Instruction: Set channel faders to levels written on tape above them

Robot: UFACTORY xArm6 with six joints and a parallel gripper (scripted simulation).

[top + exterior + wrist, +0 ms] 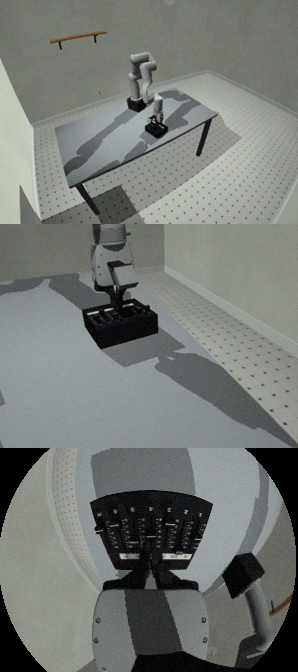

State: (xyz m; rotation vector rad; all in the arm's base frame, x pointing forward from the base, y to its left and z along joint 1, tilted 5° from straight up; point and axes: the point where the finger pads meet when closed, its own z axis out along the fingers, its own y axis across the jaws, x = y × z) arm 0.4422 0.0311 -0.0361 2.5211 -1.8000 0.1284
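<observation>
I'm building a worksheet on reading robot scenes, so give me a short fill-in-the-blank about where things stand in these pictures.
1. The lighting desk stands on the ____.
2. The gripper has its fingers ____, with nothing held between them.
3. On the wall behind the arm hangs a wooden ____.
4. The fingers point down at the top of the ____.

Missing words: table; shut; shelf; desk
</observation>
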